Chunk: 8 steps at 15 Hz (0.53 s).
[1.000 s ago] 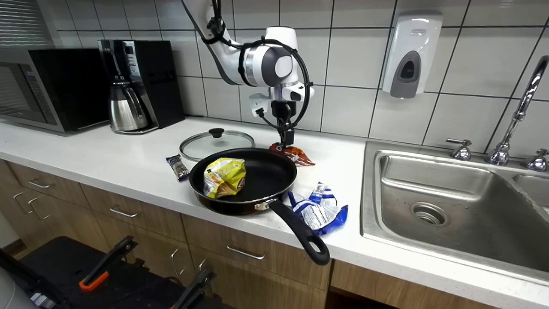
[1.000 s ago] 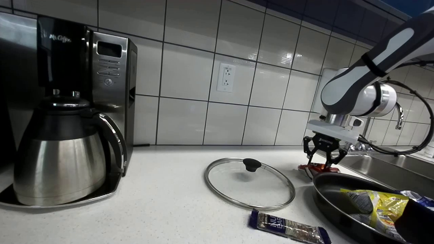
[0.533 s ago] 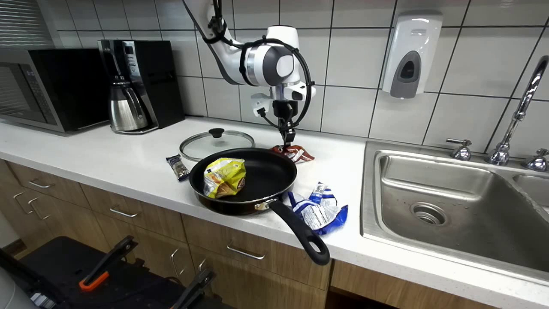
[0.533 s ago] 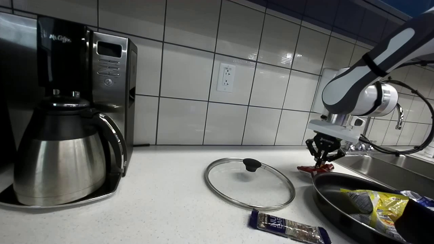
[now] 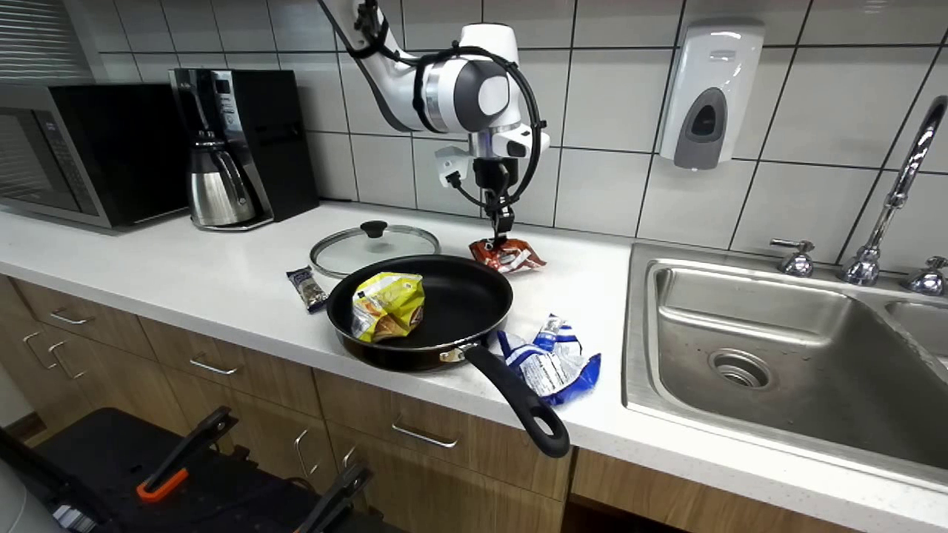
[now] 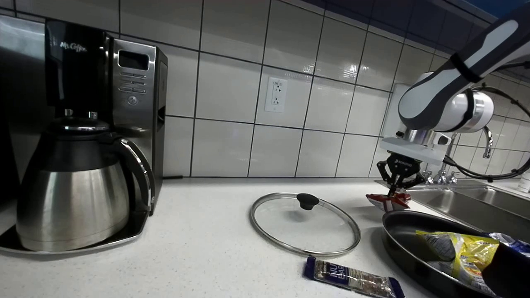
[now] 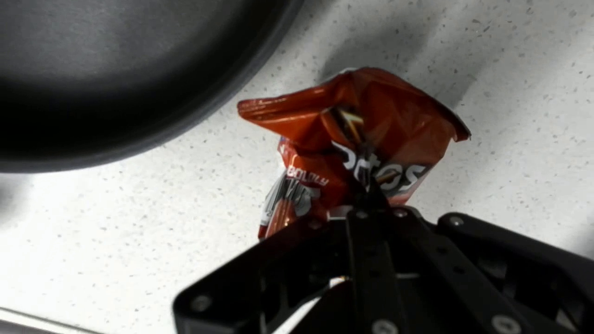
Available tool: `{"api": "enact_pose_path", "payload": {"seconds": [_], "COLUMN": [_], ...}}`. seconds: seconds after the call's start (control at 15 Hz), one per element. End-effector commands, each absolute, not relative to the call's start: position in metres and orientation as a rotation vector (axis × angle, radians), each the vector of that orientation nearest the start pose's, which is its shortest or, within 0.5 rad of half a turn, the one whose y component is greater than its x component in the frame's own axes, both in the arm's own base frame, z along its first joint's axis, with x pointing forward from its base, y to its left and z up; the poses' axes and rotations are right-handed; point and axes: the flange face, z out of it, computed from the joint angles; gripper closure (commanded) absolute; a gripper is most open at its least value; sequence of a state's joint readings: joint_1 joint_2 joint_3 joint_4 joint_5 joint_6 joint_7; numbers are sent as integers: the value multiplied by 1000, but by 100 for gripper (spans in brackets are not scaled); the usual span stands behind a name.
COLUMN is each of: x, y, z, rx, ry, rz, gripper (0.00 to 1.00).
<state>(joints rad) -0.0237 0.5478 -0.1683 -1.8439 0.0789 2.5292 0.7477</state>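
Observation:
A crumpled red Doritos bag point(image 7: 394, 120) is pinched at its middle by my gripper point(image 7: 369, 197), whose fingers are shut on it. In both exterior views the bag point(image 5: 515, 257) point(image 6: 383, 203) hangs just above the counter behind the frying pan, and its shadow lies apart from it in the wrist view. The black pan point(image 7: 106, 51) point(image 5: 463, 311) is close beside the bag. Inside the pan lies a crumpled yellow bag point(image 5: 400, 300) point(image 6: 476, 252). The fingertips are partly hidden in the folds of the red bag.
A glass lid point(image 6: 285, 227) with a black knob and a nut bar point(image 6: 352, 276) lie left of the pan. A blue and white bag point(image 5: 552, 366) rests by the pan's handle point(image 5: 518, 392), which juts past the counter edge. The sink point(image 5: 763, 400) is at right, the tiled wall behind.
The fingers, apart a second ago, have come together on the red bag. Arm and bag have since risen a little, and the bag has gathered up around the fingers.

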Motion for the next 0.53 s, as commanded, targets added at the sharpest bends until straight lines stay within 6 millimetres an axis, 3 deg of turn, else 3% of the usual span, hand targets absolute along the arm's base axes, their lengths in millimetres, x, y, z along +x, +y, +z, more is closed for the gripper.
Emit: {"api": "enact_pose_path", "payload": {"seconds": [0.0, 0.47], "x": [632, 593], "y": [-109, -66], "z": [279, 327], "rx": [-2756, -2785], "ry": [1459, 1389], "rz": [-270, -319], "gripper": [100, 100]}}
